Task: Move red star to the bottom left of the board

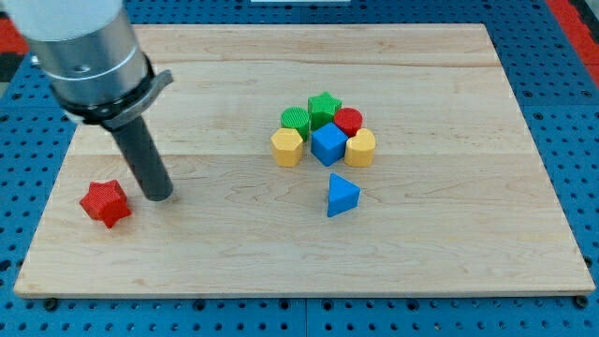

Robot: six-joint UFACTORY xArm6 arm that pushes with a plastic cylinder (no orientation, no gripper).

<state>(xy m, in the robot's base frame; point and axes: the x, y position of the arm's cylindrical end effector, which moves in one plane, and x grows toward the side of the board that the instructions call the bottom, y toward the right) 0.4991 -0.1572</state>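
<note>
The red star (104,202) lies on the wooden board (281,253) at the view's left, a little above the bottom edge. My tip (159,197) rests on the board just to the right of the red star, with a small gap between them. The dark rod rises up and to the left into the arm's grey metal body (84,51).
A cluster sits near the board's middle: green cylinder (295,120), green star (324,108), red cylinder (348,121), yellow hexagon (287,147), blue cube (328,144), yellow block (360,148). A blue triangle (342,195) lies below it. A blue pegboard (571,112) surrounds the board.
</note>
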